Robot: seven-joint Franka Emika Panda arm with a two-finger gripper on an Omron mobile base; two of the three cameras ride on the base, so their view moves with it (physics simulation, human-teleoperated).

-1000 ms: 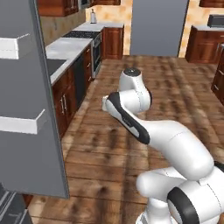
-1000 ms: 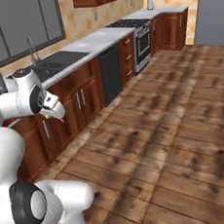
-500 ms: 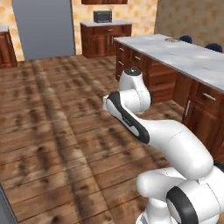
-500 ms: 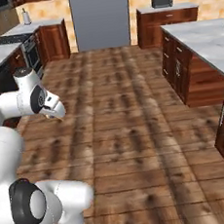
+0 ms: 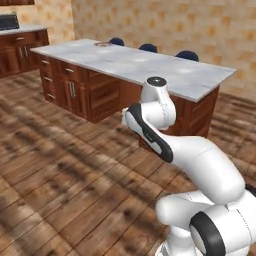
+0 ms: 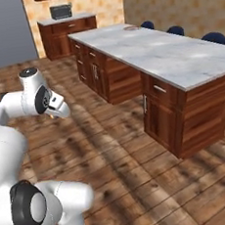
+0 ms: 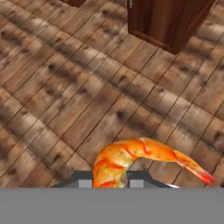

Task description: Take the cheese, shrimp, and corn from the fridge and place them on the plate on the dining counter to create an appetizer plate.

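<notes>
At the bottom of the hand view, the two small dark finger tips of the gripper [image 7: 113, 178] are pressed together on the curved orange-pink shrimp [image 7: 140, 158]. The shrimp has red stripes, and its thin tail points to the lower right of that frame. Under it lies the brown wooden plank floor [image 7: 65, 87], with dark knots and long boards.

In the left base view, the white arm with dark joints [image 5: 160, 135] comes up from the lower right and bends in the middle of the frame, with its round white parts curled close together. In the right base view the same arm comes up from the lower left and the hand end points down toward the floor at the middle left. A small bit of orange shows under it there.

Farther back stands the dining counter [image 6: 177, 53], a long white-grey marble slab on a brown wood base with drawers and doors. It runs from the upper middle to the right side of the right base view. A corner of its wood base shows at the top of the hand view. It stands between the arm and the round blue stools [image 5: 187, 55] behind it.

Far along the slab, near the top of both base views, sits the round flat plate with a dark reddish rim [image 5: 103, 44]. It is too small to see more.

At the upper left of the right base view is a big flat grey panel in the far wall. Next to it is a brown wood wall counter with a dark box on top [image 6: 60, 11].
</notes>
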